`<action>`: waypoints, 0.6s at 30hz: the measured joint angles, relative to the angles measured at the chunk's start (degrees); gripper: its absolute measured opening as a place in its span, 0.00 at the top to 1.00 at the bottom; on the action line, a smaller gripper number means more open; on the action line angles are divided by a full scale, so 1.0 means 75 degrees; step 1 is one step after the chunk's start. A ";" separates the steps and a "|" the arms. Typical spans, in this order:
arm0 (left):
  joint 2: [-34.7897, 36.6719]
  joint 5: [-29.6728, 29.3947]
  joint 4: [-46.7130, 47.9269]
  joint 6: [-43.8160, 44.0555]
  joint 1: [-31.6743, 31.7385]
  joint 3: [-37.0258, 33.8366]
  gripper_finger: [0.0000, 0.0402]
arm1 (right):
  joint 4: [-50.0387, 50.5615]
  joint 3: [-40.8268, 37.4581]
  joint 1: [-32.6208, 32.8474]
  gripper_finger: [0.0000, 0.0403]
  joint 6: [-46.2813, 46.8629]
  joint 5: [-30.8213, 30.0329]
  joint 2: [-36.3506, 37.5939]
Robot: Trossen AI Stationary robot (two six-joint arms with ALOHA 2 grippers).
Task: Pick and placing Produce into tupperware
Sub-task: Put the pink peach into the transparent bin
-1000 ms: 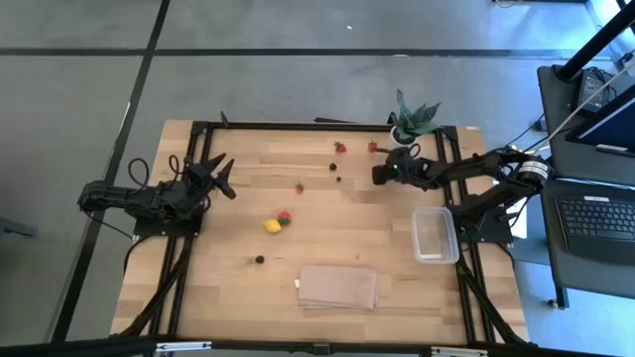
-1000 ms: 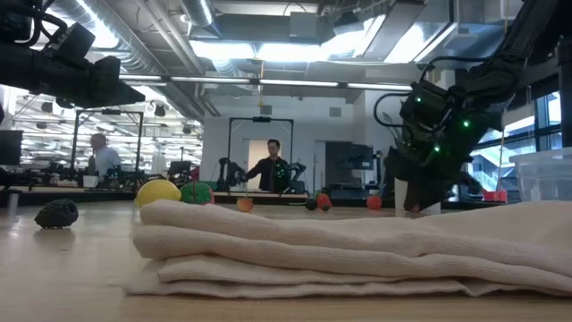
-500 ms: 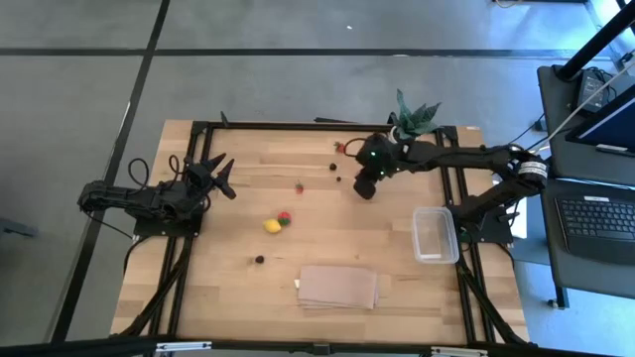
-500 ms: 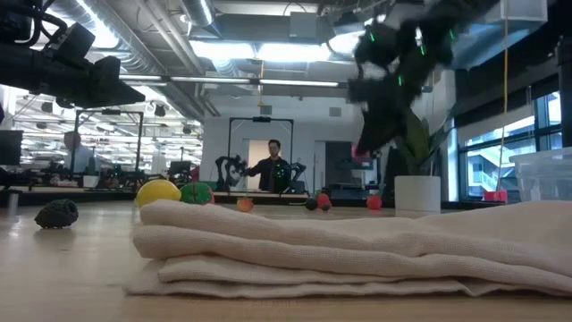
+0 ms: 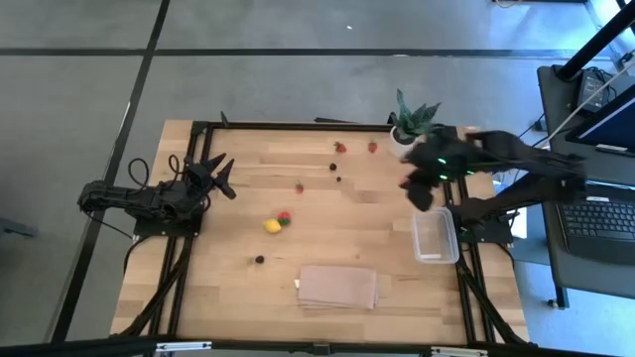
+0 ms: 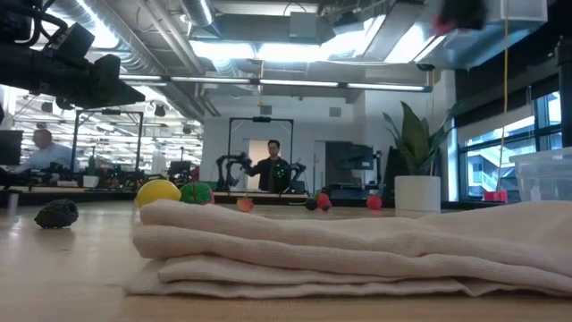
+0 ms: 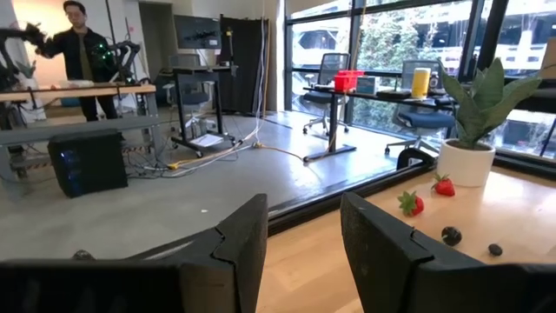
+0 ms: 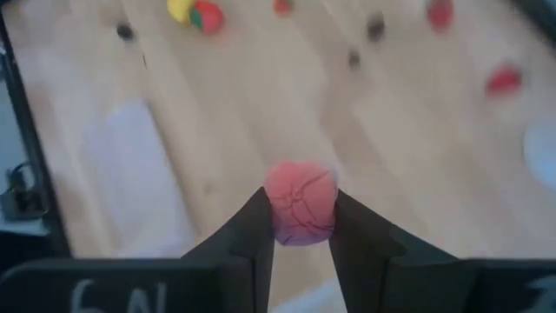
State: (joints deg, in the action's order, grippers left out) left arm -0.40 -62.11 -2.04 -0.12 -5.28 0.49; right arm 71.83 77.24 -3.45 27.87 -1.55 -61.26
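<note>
Right gripper [image 8: 300,228] clamps a pink-red produce piece [image 8: 300,203] above the table, near the tupperware [image 5: 435,235]; left gripper [image 7: 300,239] waits, fingers parted.

— How many fruit bits?
— Nine; three red pieces [image 5: 340,147] on the table [image 5: 198,288], one more red piece [image 8: 300,202] in the right gripper [image 8: 300,228]; three dark berries [image 5: 259,259]; one yellow piece [image 5: 272,226]; one red-and-green piece [image 5: 285,219].
— And the rest?
— One clear container [image 5: 435,235]; one folded cloth [image 5: 338,286] — one potted plant [image 5: 412,119].
</note>
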 joint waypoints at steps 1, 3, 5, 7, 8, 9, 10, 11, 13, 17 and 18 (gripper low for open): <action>0.0000 0.0000 0.0000 0.0000 0.0000 0.0003 0.65 | 0.0286 -0.0047 0.0205 0.76 0.0317 -0.0013 0.0203; 0.0002 0.0000 0.0000 -0.0019 0.0000 0.0001 0.65 | 0.0740 -0.0212 0.0666 0.75 0.0786 -0.0024 0.0560; 0.0000 0.0000 0.0002 -0.0038 0.0000 0.0001 0.65 | 0.0999 -0.0473 0.1095 0.75 0.1202 -0.0024 0.0822; 0.0000 0.0000 0.0000 -0.0037 0.0000 0.0003 0.65 | 0.1181 -0.0827 0.1438 0.75 0.1571 -0.0021 0.0983; 0.0003 0.0000 0.0003 -0.0038 0.0003 0.0000 0.65 | 0.1245 -0.1043 0.1606 0.75 0.1778 -0.0022 0.1043; 0.0000 0.0000 0.0003 -0.0045 0.0001 0.0001 0.65 | 0.1339 -0.1282 0.1765 0.75 0.2007 -0.0010 0.1084; 0.0000 0.0000 0.0003 -0.0058 0.0000 0.0003 0.65 | 0.1415 -0.1549 0.1919 0.75 0.2242 0.0042 0.1112; 0.0002 0.0000 0.0006 -0.0058 0.0000 0.0000 0.65 | 0.1442 -0.1833 0.2069 0.75 0.2440 0.0146 0.1126; 0.0001 0.0000 0.0007 -0.0058 0.0000 0.0002 0.65 | 0.1328 -0.2461 0.2343 0.75 0.2674 0.0229 0.1129; 0.0000 -0.0003 0.0032 -0.0061 0.0000 0.0000 0.65 | 0.0239 -0.3694 0.2743 0.75 0.2977 0.0223 0.1123; 0.0000 -0.0003 0.0032 -0.0061 0.0000 0.0000 0.65 | -0.0068 -0.3976 0.2809 0.75 0.3046 0.0264 0.1123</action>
State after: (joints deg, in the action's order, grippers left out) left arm -0.40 -62.13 -1.80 -0.58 -5.28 0.49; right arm 71.32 47.42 17.61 50.71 0.43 -52.84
